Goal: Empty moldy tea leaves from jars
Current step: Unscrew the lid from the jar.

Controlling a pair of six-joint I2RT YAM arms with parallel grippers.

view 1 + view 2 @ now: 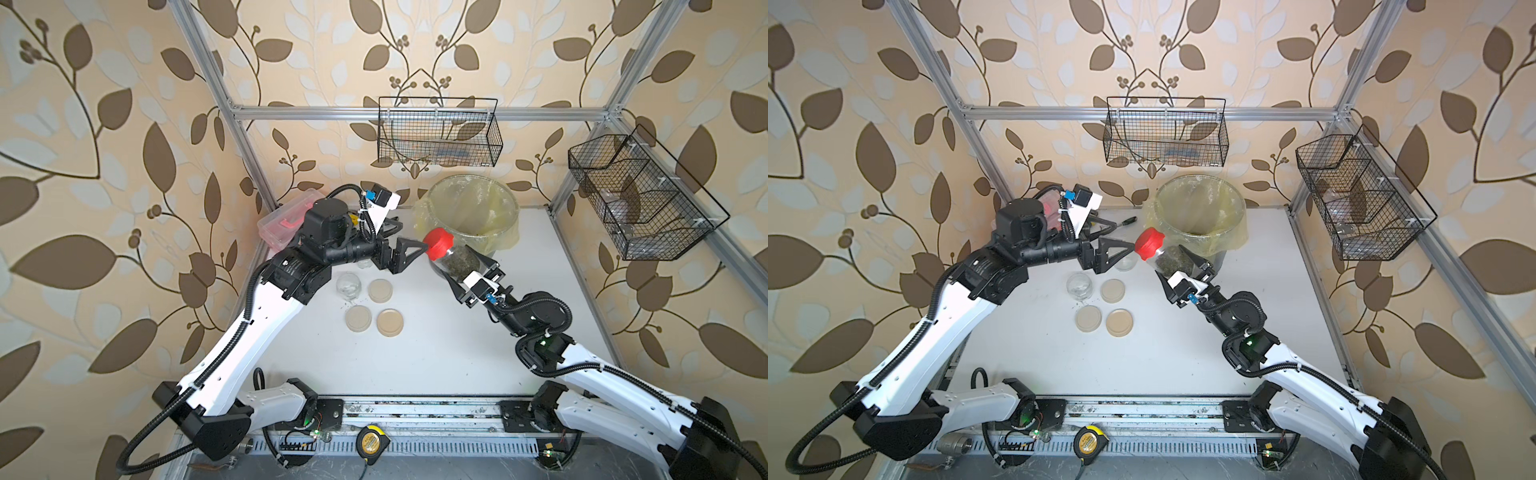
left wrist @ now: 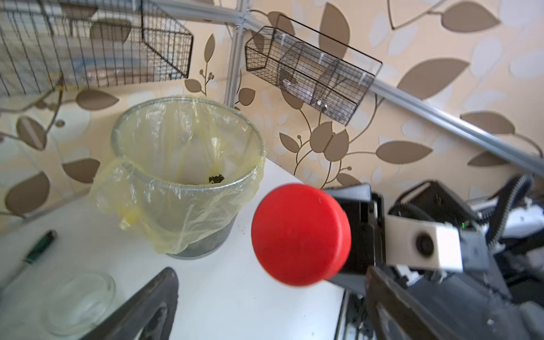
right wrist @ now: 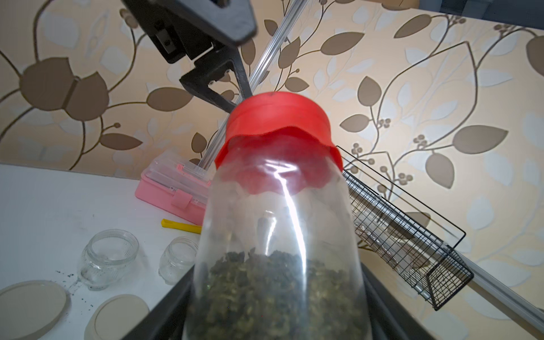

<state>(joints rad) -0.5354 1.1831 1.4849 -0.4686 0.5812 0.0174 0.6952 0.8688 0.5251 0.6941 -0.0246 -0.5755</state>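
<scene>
My right gripper [image 1: 466, 266] [image 3: 276, 309] is shut on a clear jar [image 1: 457, 261] [image 3: 279, 235], held tilted in front of the bin, with its red lid [image 1: 437, 244] [image 2: 300, 234] on. Dark moldy tea leaves [image 3: 273, 288] fill its lower part. My left gripper [image 1: 412, 235] [image 2: 270, 270] is open, its fingertips level with the red lid and not touching it. An empty lidless jar [image 1: 348, 286] [image 3: 107, 259] stands on the table and a second [image 3: 178, 260] beside it. Three beige lids [image 1: 380, 290] [image 1: 358, 318] [image 1: 390, 322] lie next to them. A few leaves [image 2: 216, 178] lie in the bin.
The grey bin with yellowish liner [image 1: 505, 237] [image 2: 188, 188] stands at the back. A pink toolbox [image 1: 286, 220] sits at the back left, near a green-handled tool [image 2: 41, 245] and a yellow strip [image 3: 179, 226]. Wire baskets [image 1: 438, 133] [image 1: 640, 199] hang on the walls.
</scene>
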